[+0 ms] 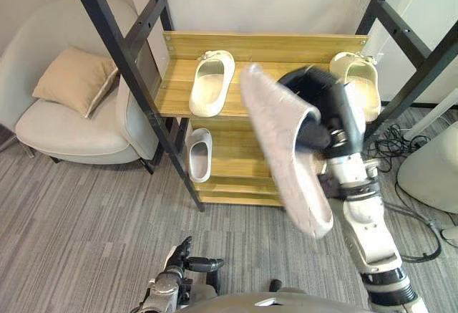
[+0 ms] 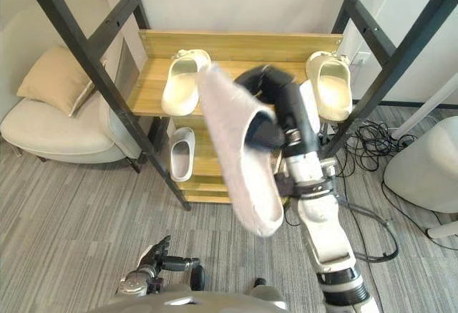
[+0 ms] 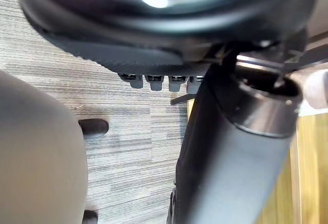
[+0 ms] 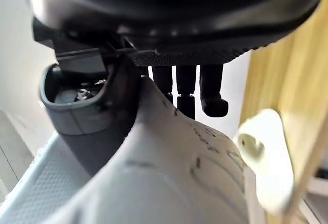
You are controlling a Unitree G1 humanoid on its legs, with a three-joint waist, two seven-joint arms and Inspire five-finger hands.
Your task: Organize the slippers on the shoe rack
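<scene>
My right hand is raised in front of the wooden shoe rack, shut on a long grey slipper that hangs tilted with its foot opening towards me. In the right wrist view the thumb and fingers clamp the grey slipper. Two cream slippers lie on the top shelf, one at the left and one at the right, partly behind the hand. A pale slipper rests on the lower shelf at its left end. My left hand hangs low near the floor, open and holding nothing.
A black metal frame slants across both sides of the rack. A pale armchair with a beige cushion stands at the left. Cables lie on the floor at the right, beside a white rounded object.
</scene>
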